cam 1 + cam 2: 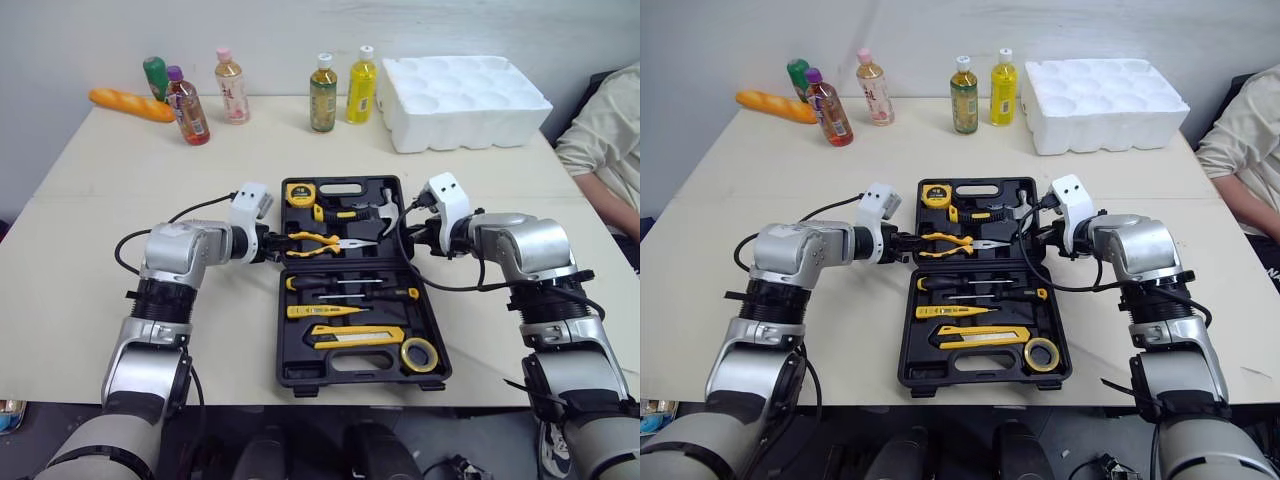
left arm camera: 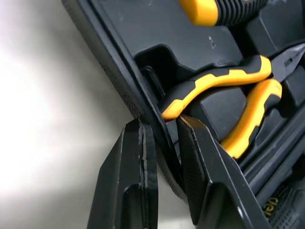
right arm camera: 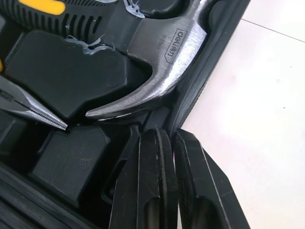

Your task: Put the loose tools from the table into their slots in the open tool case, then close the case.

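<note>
Every tool I can see already sits in a slot, so what remains, as I read it, is closing the tool case (image 1: 283, 330). It lies open on the surface, directly between my two arms.

The left end effector (image 2: 159, 126) is pinching the left wall of the case's far half. One finger is outside the wall and the other is inside, just beside the pliers (image 2: 228, 78) handle. The right end effector (image 3: 169, 136) is at the right wall of that same half, its fingers nearly pressed together over the thin rim, close to the hammer (image 3: 167, 71) claw.

My worries from here:
- Both grips are shallow pinches on a narrow plastic edge, so either could slip once the half takes weight.
- If one arm leads the other, the half twists on its hinge and the case may skid across the surface.
- The hammer and pliers ride in the half that swings over, and a loose fit could let them drop out.
- The inside finger on the left could snag the pliers handle, or get trapped as the halves meet.
</note>
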Robot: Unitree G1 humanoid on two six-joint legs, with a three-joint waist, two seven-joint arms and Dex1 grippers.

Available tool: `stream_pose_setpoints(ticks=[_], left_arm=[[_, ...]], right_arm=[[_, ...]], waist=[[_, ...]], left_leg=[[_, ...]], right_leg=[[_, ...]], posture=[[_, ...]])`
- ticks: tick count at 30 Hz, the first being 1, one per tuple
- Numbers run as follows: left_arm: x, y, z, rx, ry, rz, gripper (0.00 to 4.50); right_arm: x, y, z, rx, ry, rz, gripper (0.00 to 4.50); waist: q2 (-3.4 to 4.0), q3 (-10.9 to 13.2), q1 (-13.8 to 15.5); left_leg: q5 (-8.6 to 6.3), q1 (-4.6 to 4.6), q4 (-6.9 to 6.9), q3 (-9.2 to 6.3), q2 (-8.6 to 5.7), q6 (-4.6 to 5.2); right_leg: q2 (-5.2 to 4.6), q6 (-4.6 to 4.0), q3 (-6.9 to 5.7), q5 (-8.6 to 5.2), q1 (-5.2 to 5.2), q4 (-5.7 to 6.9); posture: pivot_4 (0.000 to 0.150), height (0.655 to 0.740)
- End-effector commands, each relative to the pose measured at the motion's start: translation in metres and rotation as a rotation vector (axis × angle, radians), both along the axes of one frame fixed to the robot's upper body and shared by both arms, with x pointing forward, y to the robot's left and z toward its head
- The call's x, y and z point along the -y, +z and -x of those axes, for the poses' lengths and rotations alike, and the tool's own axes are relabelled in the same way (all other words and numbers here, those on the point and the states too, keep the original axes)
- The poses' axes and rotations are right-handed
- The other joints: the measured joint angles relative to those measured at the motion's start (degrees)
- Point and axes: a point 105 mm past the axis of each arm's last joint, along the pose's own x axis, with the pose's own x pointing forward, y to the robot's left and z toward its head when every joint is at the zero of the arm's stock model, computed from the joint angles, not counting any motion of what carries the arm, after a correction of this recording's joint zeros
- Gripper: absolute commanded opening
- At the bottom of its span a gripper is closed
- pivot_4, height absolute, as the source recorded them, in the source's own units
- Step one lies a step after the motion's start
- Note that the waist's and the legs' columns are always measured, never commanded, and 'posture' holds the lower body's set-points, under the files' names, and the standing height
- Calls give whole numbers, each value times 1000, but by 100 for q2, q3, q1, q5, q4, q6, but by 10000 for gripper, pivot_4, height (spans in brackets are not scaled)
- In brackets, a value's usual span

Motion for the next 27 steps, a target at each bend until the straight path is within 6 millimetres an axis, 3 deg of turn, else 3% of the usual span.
stream_pose_setpoints(ticks=[1,6,8,13,17,21,27], left_arm=[[7,-29,10,-84,-41,-40,3934],[13,0,0,21,-47,51,3931],[18,23,-5,131,-73,95,3916],[17,60,-14,358,-83,115,2336],[12,79,-17,545,-98,69,1098],[9,75,-13,708,-152,-55,100],[-8,50,-5,894,-140,-222,100]], right_arm=[[2,-8,2,-11,-12,21,0],[1,8,-2,75,-16,15,0],[-6,28,-5,180,18,-11,0],[-13,60,-5,342,47,-54,0],[-11,73,-2,501,80,-3,0],[-9,72,3,643,129,69,0],[-7,50,20,858,214,170,0]], waist=[[1,-9,0],[1,-9,6],[0,-6,8],[2,23,6],[1,26,-2],[2,28,-17],[2,28,-4]], left_leg=[[0,0,0,0,0,0],[-1,-1,0,0,0,2],[0,-4,0,0,0,2],[3,-37,2,2,-1,0],[8,-118,17,11,-1,-2],[8,-119,13,25,0,-2],[8,-114,23,30,2,3]], right_leg=[[0,0,0,0,1,-4],[0,0,0,0,1,-27],[-1,0,0,0,0,-28],[0,3,0,2,-34,-14],[1,4,2,2,-126,30],[1,4,2,2,-134,31],[1,4,6,2,-129,36]], posture=[[1500,7400],[1500,7400],[1500,7400],[1500,7400],[1500,7400],[1500,7400],[1500,7400]])
